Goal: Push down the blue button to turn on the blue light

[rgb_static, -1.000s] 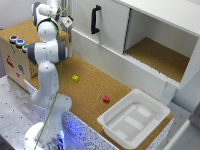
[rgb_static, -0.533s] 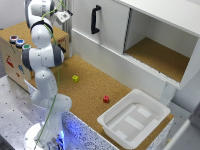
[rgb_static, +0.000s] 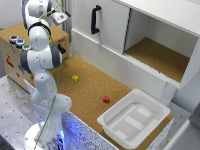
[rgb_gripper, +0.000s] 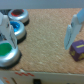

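While fingers [rgb_gripper: 40, 31] hover, 3 buttons: blue button [rgb_gripper: 18, 30], green [rgb_gripper: 6, 52], red [rgb_gripper: 16, 15].

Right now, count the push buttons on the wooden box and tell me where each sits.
3, in a row on the box top at the exterior view's left: the red-capped button at one end, the blue button in the middle, the green-capped button nearest the arm. None appears fully hidden.

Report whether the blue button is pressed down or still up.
Still up, as far as the frames show: in the wrist view the blue button sits partly hidden by the left finger, with the gripper fingers apart and not on its cap. No light state is readable.
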Robot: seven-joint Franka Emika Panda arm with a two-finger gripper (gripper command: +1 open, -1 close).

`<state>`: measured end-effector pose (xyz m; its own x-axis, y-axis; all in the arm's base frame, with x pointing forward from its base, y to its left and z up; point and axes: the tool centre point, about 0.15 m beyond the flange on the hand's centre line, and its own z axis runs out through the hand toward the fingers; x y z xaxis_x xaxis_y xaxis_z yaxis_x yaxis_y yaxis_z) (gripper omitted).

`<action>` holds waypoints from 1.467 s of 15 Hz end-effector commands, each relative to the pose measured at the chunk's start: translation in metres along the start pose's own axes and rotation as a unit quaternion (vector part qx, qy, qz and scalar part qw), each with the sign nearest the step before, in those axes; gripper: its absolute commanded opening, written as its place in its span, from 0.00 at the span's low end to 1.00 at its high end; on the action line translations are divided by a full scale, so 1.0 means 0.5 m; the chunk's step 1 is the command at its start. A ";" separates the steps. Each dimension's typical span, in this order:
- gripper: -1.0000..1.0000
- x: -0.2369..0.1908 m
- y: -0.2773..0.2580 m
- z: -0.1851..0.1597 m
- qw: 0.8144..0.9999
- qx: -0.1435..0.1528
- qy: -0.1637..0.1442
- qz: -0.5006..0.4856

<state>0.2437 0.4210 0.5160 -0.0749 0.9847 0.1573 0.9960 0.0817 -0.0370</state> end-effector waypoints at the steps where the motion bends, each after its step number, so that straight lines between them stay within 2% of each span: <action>1: 1.00 0.100 -0.155 -0.027 0.998 -0.019 -0.059 0.031; 4: 1.00 0.163 -0.233 -0.010 0.996 -0.008 -0.082 0.039; 5: 1.00 0.174 -0.251 0.001 0.996 0.000 -0.081 0.046; 6: 0.00 0.187 -0.263 0.011 0.996 0.010 -0.081 0.042; 7: 0.00 0.196 -0.267 0.017 0.996 0.013 -0.072 0.042; 9: 0.00 0.212 -0.263 0.029 0.994 -0.001 -0.095 0.049; 14: 0.00 0.224 -0.224 0.043 0.994 -0.021 -0.055 0.092; 18: 0.00 0.243 -0.206 0.070 0.994 -0.020 -0.063 0.082; 22: 0.00 0.241 -0.184 0.100 0.995 -0.017 -0.041 0.090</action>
<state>0.1235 0.5097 0.5060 0.0845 0.9862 0.1425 0.9959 -0.0789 -0.0440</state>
